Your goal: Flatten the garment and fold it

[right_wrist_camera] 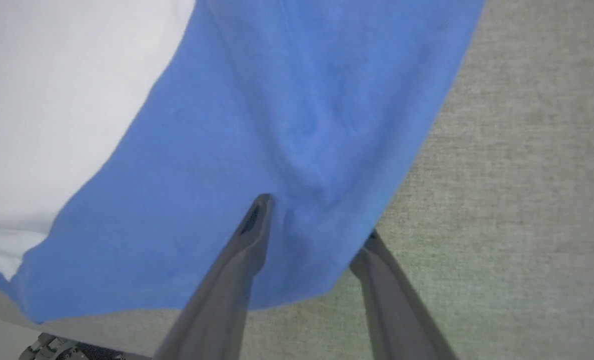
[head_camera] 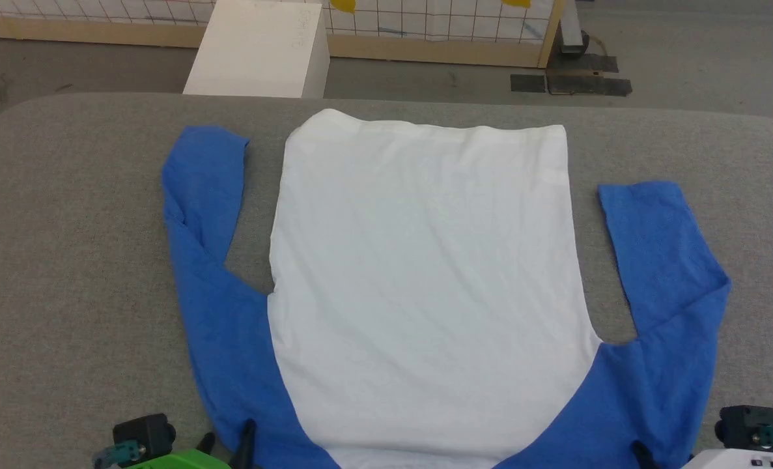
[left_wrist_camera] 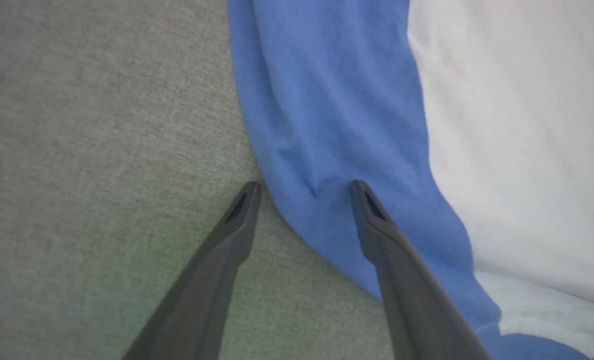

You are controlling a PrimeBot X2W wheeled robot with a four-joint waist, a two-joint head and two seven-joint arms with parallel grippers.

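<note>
The garment [head_camera: 425, 280] lies spread flat on the grey padded table [head_camera: 67, 260], white body in the middle, blue sleeves [head_camera: 204, 215] bent out to either side and the shoulders nearest me. My left gripper [head_camera: 228, 433] is at the near left shoulder. In the left wrist view it [left_wrist_camera: 305, 186] stands open, one finger on the bare table, the other on the blue cloth [left_wrist_camera: 327, 100]. My right gripper [right_wrist_camera: 318, 215] is open at the near right shoulder, one finger on top of the blue cloth [right_wrist_camera: 286, 115]. The sleeve's edge partly covers the other finger.
A white box [head_camera: 259, 49] stands on the floor beyond the table's far edge. Behind it runs a wood-framed grid panel [head_camera: 425, 26]. Dark plates [head_camera: 572, 81] lie on the floor at the back right. Bare table flanks both sleeves.
</note>
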